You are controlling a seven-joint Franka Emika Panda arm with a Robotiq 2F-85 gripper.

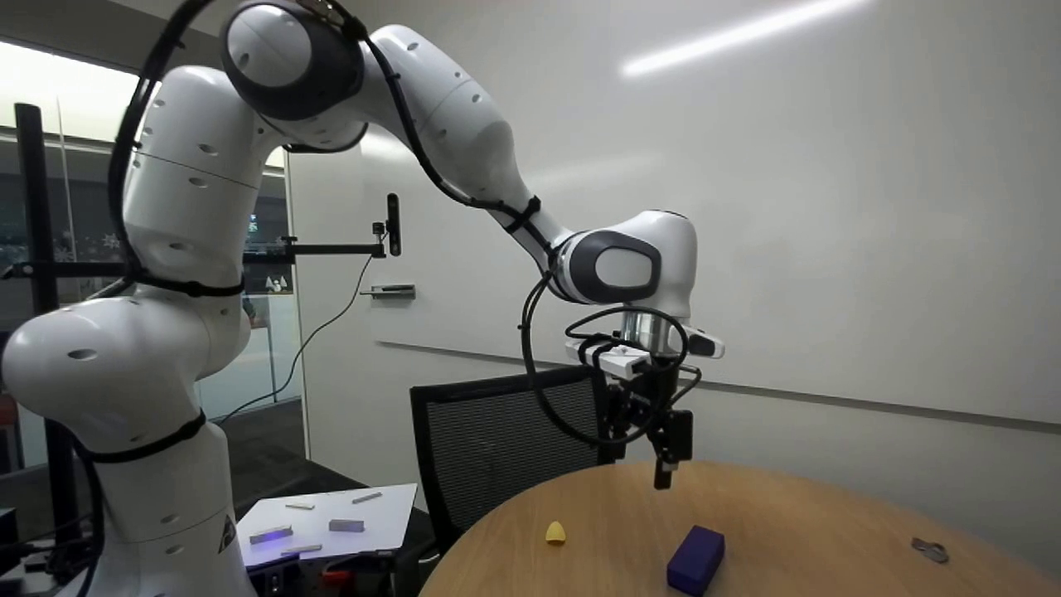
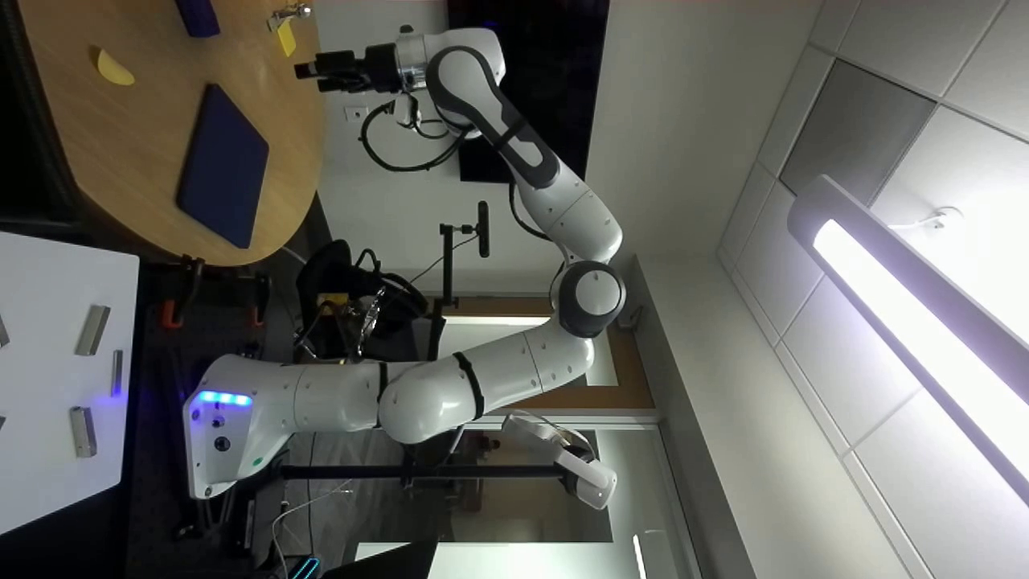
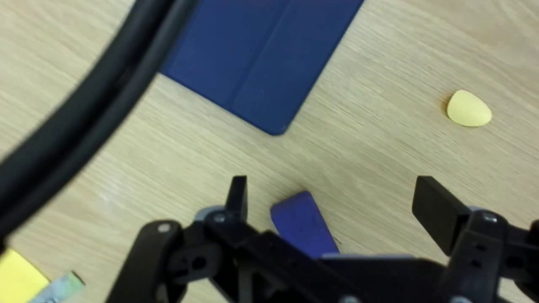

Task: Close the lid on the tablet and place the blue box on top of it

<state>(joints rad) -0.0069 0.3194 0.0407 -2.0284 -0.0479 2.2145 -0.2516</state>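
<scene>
Wooden table (image 1: 796, 514) bears tablet (image 2: 223, 167), blue box (image 1: 696, 560); ceiling lamp (image 2: 908, 330) lit.

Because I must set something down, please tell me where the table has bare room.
Wrist view: bare table lies between tablet and yellow piece; it is crowded at the box, partly hidden by the tool, and lower left, with yellow note and greenish strip. An exterior view shows another free patch, between box and grey item.
</scene>
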